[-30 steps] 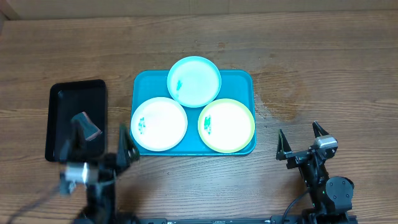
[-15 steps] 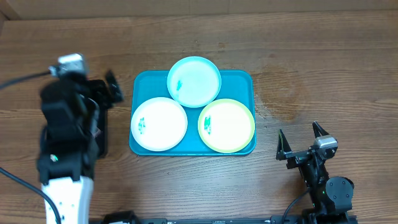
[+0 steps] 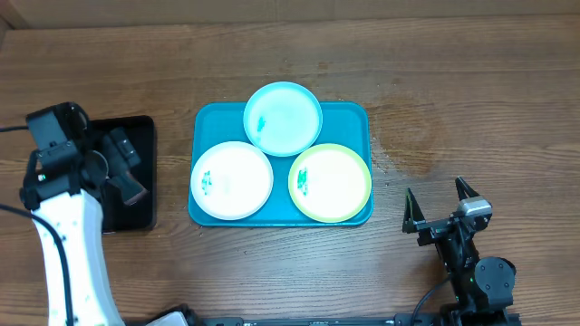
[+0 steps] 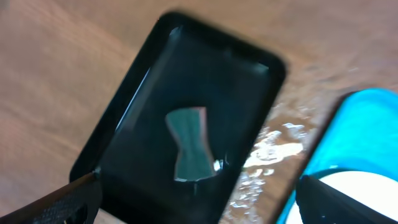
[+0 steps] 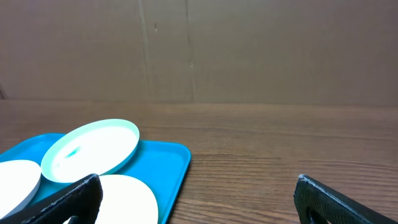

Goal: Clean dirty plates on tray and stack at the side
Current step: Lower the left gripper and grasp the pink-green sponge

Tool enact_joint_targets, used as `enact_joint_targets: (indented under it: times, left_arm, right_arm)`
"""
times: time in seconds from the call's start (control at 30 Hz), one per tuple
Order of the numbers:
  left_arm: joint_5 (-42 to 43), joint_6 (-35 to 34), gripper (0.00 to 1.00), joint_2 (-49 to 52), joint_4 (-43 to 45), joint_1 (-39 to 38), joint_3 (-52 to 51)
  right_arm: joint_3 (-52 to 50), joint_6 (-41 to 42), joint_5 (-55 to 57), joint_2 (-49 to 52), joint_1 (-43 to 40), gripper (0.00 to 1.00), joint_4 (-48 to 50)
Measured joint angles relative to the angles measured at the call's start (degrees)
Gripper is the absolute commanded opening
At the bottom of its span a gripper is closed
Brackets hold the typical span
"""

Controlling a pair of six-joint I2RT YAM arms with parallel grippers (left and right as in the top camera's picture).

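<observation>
plates (image 3: 231, 181) lying on the tray (image 3: 355, 116), green-smeared.
hovering with left gripper (image 3: 122, 167) spread wide over black tray (image 3: 136, 217); parked with right gripper (image 3: 441, 206) likewise released.

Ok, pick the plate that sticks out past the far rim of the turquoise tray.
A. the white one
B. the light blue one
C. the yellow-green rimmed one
B: in the overhead view the light blue plate overhangs the far rim of the tray, while the white plate and the yellow-green rimmed plate lie toward the tray's near side.
</observation>
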Motion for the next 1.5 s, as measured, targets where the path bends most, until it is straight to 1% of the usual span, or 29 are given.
enact_joint_targets:
  times: [0.2, 0.43, 0.63, 0.87, 0.93, 1.1, 1.27, 1.4, 1.5]
  left_arm:
    - [1.49, -0.20, 1.00, 8.13, -2.58, 4.42, 0.00]
    - [4.11, -0.20, 1.00, 14.47, -3.04, 4.76, 0.00]
    - [7.13, -0.20, 1.00, 21.09, -0.61, 4.74, 0.00]
    - [8.02, -0.20, 1.00, 26.62, 0.44, 4.74, 0.00]
    - [8.04, -0.20, 0.95, 27.61, 0.52, 4.74, 0.00]
    - [8.07, -0.24, 0.77, 29.31, 0.81, 4.74, 0.00]
    - [8.24, -0.42, 0.67, 29.75, 0.83, 4.74, 0.00]
    - [8.24, -0.39, 0.64, 29.83, 0.87, 4.74, 0.00]
    - [8.26, -0.42, 0.66, 29.83, 1.01, 4.74, 0.00]
  right_arm:
    - [0.00, 0.02, -0.02, 0.00, 0.00, 1.00, 0.00]
    - [0.00, 0.00, -0.02, 0.00, 0.00, 1.00, 0.00]
    - [0.00, 0.00, -0.02, 0.00, 0.00, 1.00, 0.00]
    - [0.00, -0.02, 0.00, 0.00, 0.00, 1.00, 0.02]
    - [0.00, 0.00, 0.00, 0.00, 0.00, 1.00, 0.00]
    - [0.00, 0.02, 0.00, 0.00, 0.00, 1.00, 0.02]
    - [0.00, 0.00, -0.02, 0.00, 0.00, 1.00, -0.02]
    - [0.00, 0.02, 0.00, 0.00, 0.00, 1.00, 0.00]
    - [0.00, 0.00, 0.00, 0.00, 0.00, 1.00, 0.00]
